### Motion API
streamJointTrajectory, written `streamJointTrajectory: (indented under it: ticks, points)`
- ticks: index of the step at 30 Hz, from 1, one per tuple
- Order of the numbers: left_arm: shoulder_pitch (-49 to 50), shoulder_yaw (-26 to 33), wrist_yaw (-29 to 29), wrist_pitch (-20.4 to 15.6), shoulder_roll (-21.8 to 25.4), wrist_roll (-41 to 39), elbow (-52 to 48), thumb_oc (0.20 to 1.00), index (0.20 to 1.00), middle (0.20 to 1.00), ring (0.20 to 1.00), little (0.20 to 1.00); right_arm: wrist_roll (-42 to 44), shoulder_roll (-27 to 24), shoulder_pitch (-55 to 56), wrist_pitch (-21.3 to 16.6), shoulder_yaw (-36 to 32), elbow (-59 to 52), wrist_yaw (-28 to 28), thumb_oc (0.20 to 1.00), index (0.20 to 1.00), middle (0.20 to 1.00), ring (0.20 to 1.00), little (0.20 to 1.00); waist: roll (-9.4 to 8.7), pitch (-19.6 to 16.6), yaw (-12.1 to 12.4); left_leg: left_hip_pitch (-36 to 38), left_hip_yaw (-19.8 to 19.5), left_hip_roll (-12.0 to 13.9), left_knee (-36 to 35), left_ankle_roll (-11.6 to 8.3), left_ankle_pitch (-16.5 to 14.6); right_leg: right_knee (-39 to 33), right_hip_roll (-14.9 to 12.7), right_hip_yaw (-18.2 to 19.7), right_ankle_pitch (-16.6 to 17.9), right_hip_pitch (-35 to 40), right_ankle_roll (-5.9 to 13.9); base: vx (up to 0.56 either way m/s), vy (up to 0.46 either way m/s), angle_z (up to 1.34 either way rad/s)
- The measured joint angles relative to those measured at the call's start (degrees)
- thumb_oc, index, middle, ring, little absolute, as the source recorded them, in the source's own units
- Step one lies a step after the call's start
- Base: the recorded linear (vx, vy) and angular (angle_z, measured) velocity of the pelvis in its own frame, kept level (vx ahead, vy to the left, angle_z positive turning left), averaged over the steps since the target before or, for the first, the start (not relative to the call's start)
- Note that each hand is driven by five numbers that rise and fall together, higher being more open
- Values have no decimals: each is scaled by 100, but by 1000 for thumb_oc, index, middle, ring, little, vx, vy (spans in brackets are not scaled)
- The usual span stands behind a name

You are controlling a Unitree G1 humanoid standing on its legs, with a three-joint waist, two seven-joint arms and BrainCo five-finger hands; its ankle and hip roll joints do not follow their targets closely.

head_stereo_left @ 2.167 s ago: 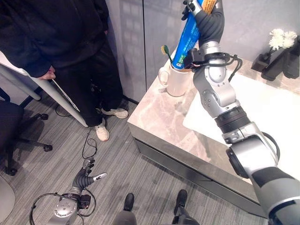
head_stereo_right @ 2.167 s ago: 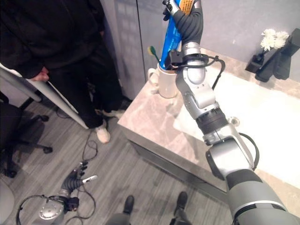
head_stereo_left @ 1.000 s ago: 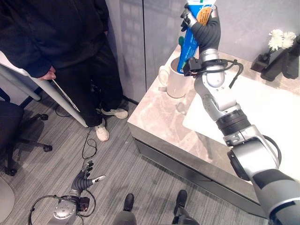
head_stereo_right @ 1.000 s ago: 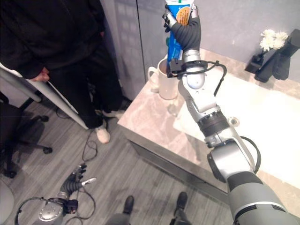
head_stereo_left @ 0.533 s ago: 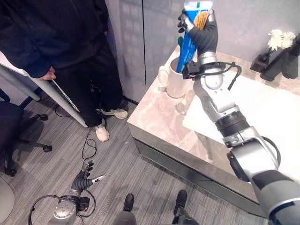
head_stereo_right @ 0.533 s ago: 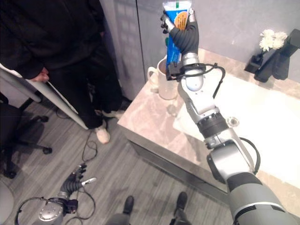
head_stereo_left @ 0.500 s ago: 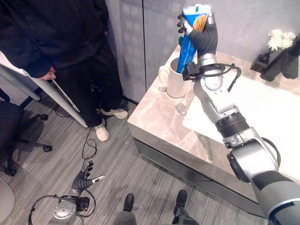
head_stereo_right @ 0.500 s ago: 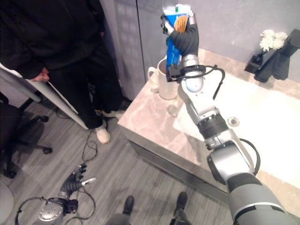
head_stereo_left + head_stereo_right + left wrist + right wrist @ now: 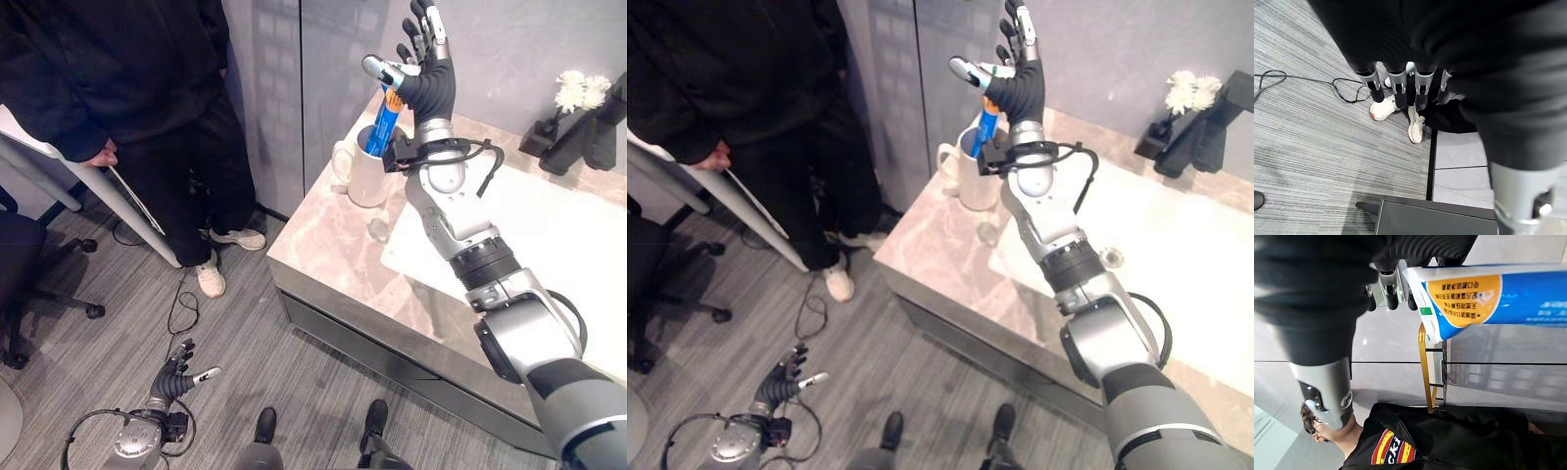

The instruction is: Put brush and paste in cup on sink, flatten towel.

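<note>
The right hand (image 9: pixel 428 73) is raised above the white mug (image 9: pixel 368 171) at the left rear corner of the marble sink counter (image 9: pixel 333 240), its fingers (image 9: pixel 427 27) spread straight and pointing up, the thumb stretched out to the side, gripping nothing. The blue toothpaste tube (image 9: pixel 383 127) stands in the mug, leaning a little, its upper end just in front of the open palm; in the right wrist view the tube's flat crimped end (image 9: pixel 1469 296) with its orange patch lies close by the fingers, and whether it touches them I cannot tell. Whether a toothbrush is in the mug cannot be made out. The mug stands near the counter's edge, its handle turned away from the white basin (image 9: pixel 549 235). At the back edge of the counter a dark faucet (image 9: pixel 1185 132) stands with white flowers (image 9: pixel 1182 93) beside it. The left hand (image 9: pixel 181 372) hangs low over the grey plank floor (image 9: pixel 245 343), its fingers loosely extended and holding nothing. A person in dark clothes (image 9: pixel 127 78) and white sneakers (image 9: pixel 211 279) stands to the left of the counter, beside a white table edge (image 9: pixel 59 166)
</note>
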Motion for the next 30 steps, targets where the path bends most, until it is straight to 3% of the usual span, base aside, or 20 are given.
streamJointTrajectory:
  ticks: [3,7,8,10,11,15,16,17,21,22,24,26,27,30]
  points:
    - [-210,-80,17,2,-5,80,118,1000,1000,1000,1000,1000,-25,-4,5,0,-31,-21,-12,1000,1000,1000,1000,1000,-10,-7,-7,57,-3,-1,0,0,0,0,-1,-4,-1,67,0,0,0,0]
    - [-451,-88,152,1,-12,176,135,1000,1000,1000,1000,1000,-759,-356,39,48,-198,-708,-314,1000,1000,1000,1000,1000,-86,-57,-123,97,18,-10,-1,0,0,0,-4,21,4,90,-1,-10,10,-3]
    - [-462,-87,179,2,-20,194,174,1000,1000,1000,1000,1000,-983,-613,73,48,-444,-950,-460,1000,1000,1000,1000,1000,-120,-79,-163,120,41,-19,-1,0,0,0,-6,60,9,90,5,-31,28,-8]
    - [-509,-8,197,11,-91,371,163,1000,1000,1000,1000,1000,-1425,-1700,813,88,-1325,-1854,-649,1000,1000,1000,1000,1000,-203,-135,-271,142,94,-31,-1,1,-1,1,-10,92,16,88,10,-17,31,-12]
    - [-460,4,241,18,-41,493,120,1000,1000,1000,1000,1000,-1601,-1738,1164,36,-1792,-2043,-810,1000,1000,1000,1000,1000,-234,-157,-354,199,163,-41,-2,5,-4,1,-9,171,29,101,10,-6,38,-29]
    - [-592,187,251,-11,-63,849,-244,1000,1000,1000,1000,1000,-1849,-1660,2236,-36,-2402,-2298,-1059,1000,1000,1000,1000,1000,-225,-185,-823,479,396,-72,-5,65,-51,0,4,402,50,229,36,1,33,-29]
    - [-597,201,266,-3,-100,932,-257,1000,1000,1000,1000,1000,-1950,-1712,2772,-26,-2812,-2509,-1133,1000,1000,1000,1000,1000,-204,-210,-951,559,497,-106,-4,99,-79,0,-3,526,32,237,69,22,41,-31]
    - [-534,284,294,-10,-123,1014,-280,1000,1000,1000,1000,1000,-2092,-1735,3306,-58,-3220,-2782,-1170,1000,1000,1000,1000,1000,-176,-231,-931,580,501,-111,-7,113,-86,-1,-10,545,32,267,71,3,30,-39]
    - [-123,571,369,18,-160,1073,-236,1000,1000,1000,1000,1000,-2495,-1662,4350,-62,-3929,-3257,-1491,1000,1000,1000,1000,1000,-42,-388,-1311,792,835,-187,-25,166,-163,-1,2,878,80,268,128,2,17,-39]
    - [-157,658,367,21,-166,1077,-218,1000,1000,1000,1000,1000,-2647,-1667,4871,-57,-4136,-3411,-1490,1000,1000,1000,1000,1000,-78,-448,-1437,870,965,-193,-22,169,-177,-1,25,967,97,261,138,24,32,-35]
    - [-114,800,404,19,-298,1121,-212,1000,1000,1000,1000,1000,-2859,-1672,5523,-57,-4485,-3552,-1484,1000,1000,1000,1000,1000,-127,-507,-1403,926,1052,-195,-7,171,-192,0,51,1073,122,272,133,29,42,-36]
    - [-39,835,411,25,-312,1254,-202,1000,1000,1000,1000,1000,-3134,-1698,5835,-6,-4852,-3391,-1563,1000,1000,1000,1000,1000,-191,-598,-1566,1019,1185,-238,-29,184,-222,-1,50,1214,131,279,157,26,24,-34]
    - [-22,905,428,11,-337,1283,-226,1000,1000,1000,1000,1000,-3518,-1814,6078,85,-4979,-3376,-1665,1000,1000,1000,1000,1000,-206,-620,-1522,1041,1250,-241,-30,196,-237,-1,54,1265,143,279,176,22,24,-21]
    - [32,1446,723,-7,-379,1322,-257,1000,1000,1000,1000,1000,-4780,-2266,6735,283,-5199,-3434,-1769,1000,1000,1000,1000,1000,-285,-686,-1712,1233,1444,-280,-28,213,-265,-1,99,1509,189,312,219,14,34,-35]
